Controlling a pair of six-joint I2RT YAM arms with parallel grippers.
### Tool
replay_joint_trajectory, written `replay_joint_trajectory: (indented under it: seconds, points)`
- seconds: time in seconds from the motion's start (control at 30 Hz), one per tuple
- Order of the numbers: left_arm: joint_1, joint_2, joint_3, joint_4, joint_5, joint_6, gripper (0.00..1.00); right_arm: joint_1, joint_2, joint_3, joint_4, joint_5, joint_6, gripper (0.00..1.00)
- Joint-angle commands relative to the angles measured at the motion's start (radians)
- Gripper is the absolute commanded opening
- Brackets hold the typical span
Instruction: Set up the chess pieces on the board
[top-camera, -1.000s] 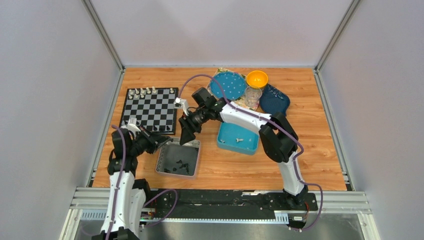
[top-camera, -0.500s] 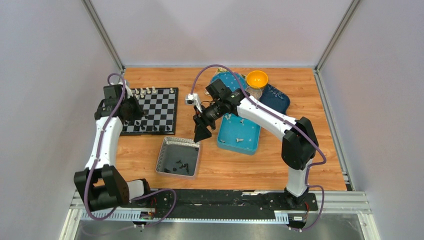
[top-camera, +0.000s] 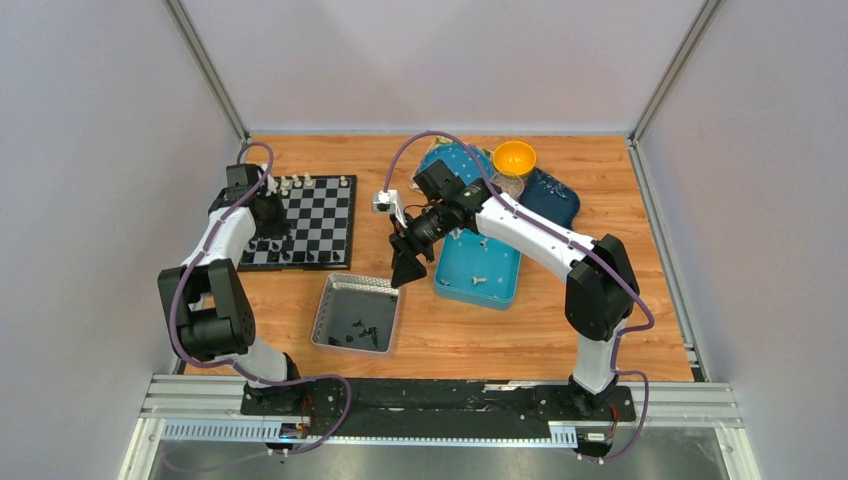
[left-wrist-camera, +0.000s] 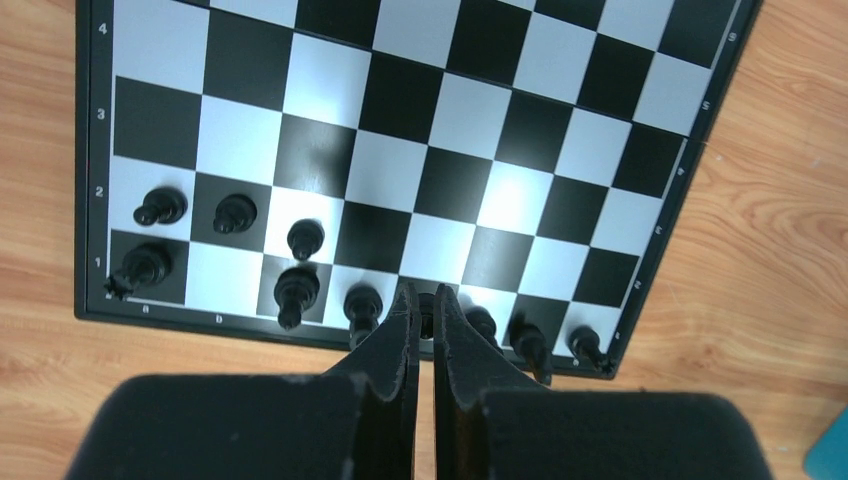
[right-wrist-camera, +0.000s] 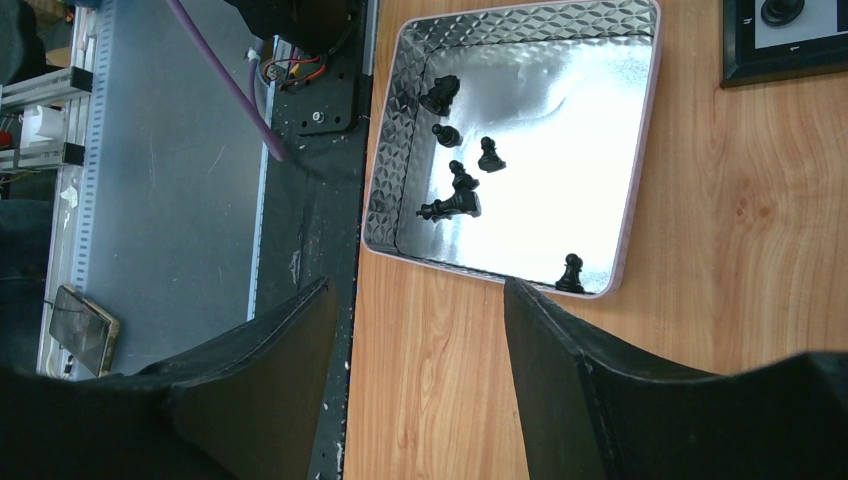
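The board (top-camera: 320, 225) lies flat at the far left of the desk (top-camera: 562, 346). Cream chessmen (top-camera: 300, 183) line its far row and black chessmen (left-wrist-camera: 305, 238) stand on its two near rows. In the left wrist view we see the nearest row crowded, with black chessmen just beside the left jaws' tips on either side. The left jaws hang over that row, closed to a thin slit. A dark chessman (left-wrist-camera: 427, 303) shows pinched in the slit at the tips, above the board's near edge.

Nearer to us and a little right of the board, a silver tray (right-wrist-camera: 395, 170) sits on the desk. It holds loose black chessmen (right-wrist-camera: 455, 205), all lying on their sides. The right jaws stand wide open with nothing between them, above bare wood just beside the tray's rim. The loose black chessmen lie beyond the tips, well apart from them.

Right of the silver tray, a blue tray (top-camera: 495, 262) holds a few pale pieces (top-camera: 478, 279). Behind it we see a dotted blue plate (top-camera: 455, 170), an orange bowl (top-camera: 514, 157), a clear cup (top-camera: 506, 190) and a dark blue dish (top-camera: 548, 200), all close together.
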Motion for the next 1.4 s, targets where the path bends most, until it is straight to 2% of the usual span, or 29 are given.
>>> replay_joint_trajectory:
  seconds: [0.0, 0.5, 1.37]
  points:
    - [-0.008, 0.03, 0.047, 0.093, -0.02, 0.052, 0.0, 0.003, -0.035, 0.0, 0.007, -0.036, -0.024, 0.65]
    - [-0.007, 0.072, -0.025, 0.153, -0.054, 0.093, 0.02, 0.003, -0.009, 0.011, 0.004, -0.04, -0.019, 0.65]
    - [-0.007, 0.127, -0.029, 0.142, -0.066, 0.116, 0.08, 0.003, 0.014, 0.014, 0.001, -0.04, -0.02, 0.65]
